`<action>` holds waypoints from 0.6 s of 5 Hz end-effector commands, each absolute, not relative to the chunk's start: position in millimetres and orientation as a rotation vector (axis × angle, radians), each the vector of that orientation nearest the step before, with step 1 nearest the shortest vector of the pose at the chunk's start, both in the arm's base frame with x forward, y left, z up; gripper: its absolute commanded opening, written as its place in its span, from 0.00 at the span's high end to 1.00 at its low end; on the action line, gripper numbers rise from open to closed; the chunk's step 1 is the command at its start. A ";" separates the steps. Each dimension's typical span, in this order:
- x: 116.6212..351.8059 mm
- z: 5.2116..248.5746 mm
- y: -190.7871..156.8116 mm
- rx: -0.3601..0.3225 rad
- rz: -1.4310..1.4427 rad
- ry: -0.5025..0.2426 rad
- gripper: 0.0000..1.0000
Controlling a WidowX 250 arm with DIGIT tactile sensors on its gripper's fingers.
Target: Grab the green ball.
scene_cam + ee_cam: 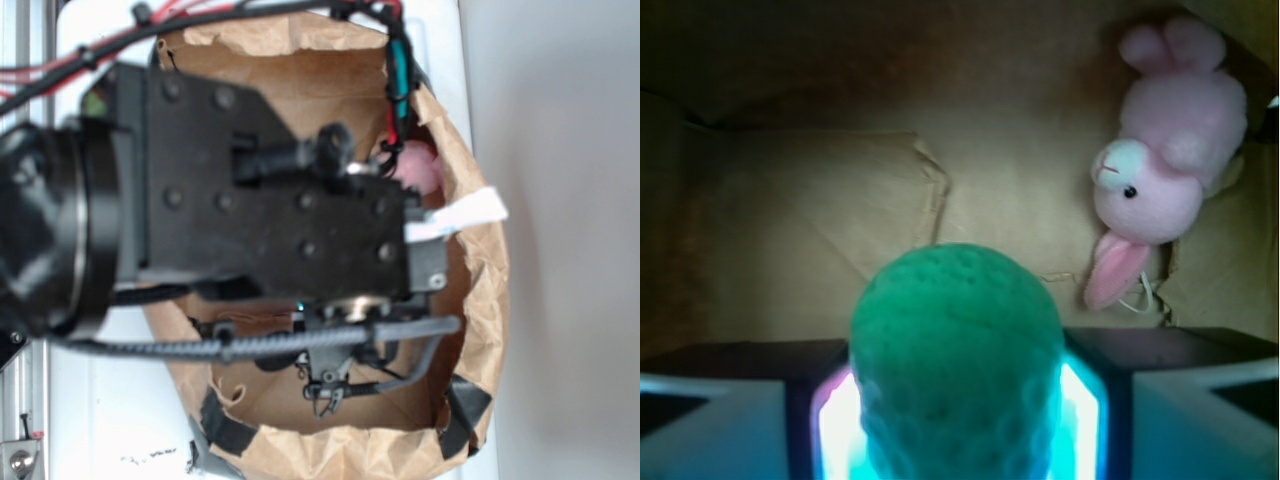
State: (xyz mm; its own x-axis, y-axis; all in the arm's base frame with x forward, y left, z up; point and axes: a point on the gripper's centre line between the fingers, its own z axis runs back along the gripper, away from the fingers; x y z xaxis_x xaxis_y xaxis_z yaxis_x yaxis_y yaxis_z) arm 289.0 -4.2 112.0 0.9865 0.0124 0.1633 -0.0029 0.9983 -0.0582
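You are holding the green ball (956,355) between the two glowing pads (836,420) of the gripper (956,430); in the wrist view the pads are pressing its left and right flanks, so the tool is standing narrowed onto the ball, not wide. The ball is sitting low and central in that view, above the brown paper floor of the bag (480,300), well apart from the pink plush bunny (1165,160) lying at the upper right.

To finish this well, you are probably best keeping the squeeze even and lifting straight up, since the ball looks round and slightly dimpled and could roll out sideways if the pads slacken. Judging from the exterior view, the arm is filling much of the bag's mouth, so be watching the crumpled paper rim and the cables as you are rising.

Counting what is showing: one green ball, one plush bunny, one paper bag, one gripper with two lit pads. The exterior view is hiding the ball behind the arm.
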 end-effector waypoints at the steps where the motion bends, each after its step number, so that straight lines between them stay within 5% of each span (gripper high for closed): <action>1: 287.5 180.4 -6.5 -0.078 0.011 -0.296 1.00; 3: 280.9 196.6 -8.8 -0.040 -0.010 -0.305 1.00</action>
State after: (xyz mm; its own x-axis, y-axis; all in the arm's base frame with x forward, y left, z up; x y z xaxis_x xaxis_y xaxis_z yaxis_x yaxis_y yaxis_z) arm 280.7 2.0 165.9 0.9764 -0.0015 0.2162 0.0127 0.9986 -0.0504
